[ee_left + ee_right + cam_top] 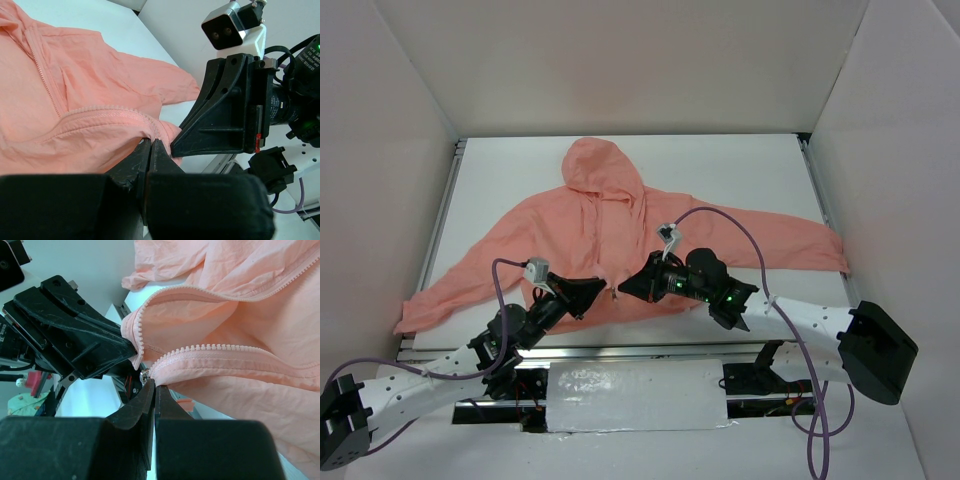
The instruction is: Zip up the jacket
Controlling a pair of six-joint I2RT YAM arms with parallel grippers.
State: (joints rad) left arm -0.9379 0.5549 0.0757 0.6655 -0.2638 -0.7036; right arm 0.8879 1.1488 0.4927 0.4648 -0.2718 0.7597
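Observation:
The salmon-pink jacket lies flat on the white table, hood at the far side and hem toward the arms. Its front zipper is open near the hem, and the two toothed edges stand apart. My left gripper is shut on the hem fabric beside the zipper's bottom, seen from above as left gripper. My right gripper is shut at the very bottom end of the other zipper edge, right by a small metal slider. From above, the right gripper almost touches the left one.
The sleeves spread to the left and to the right. White walls close in the table on three sides. A metal rail and a white padded strip run along the near edge. Purple cables loop above both wrists.

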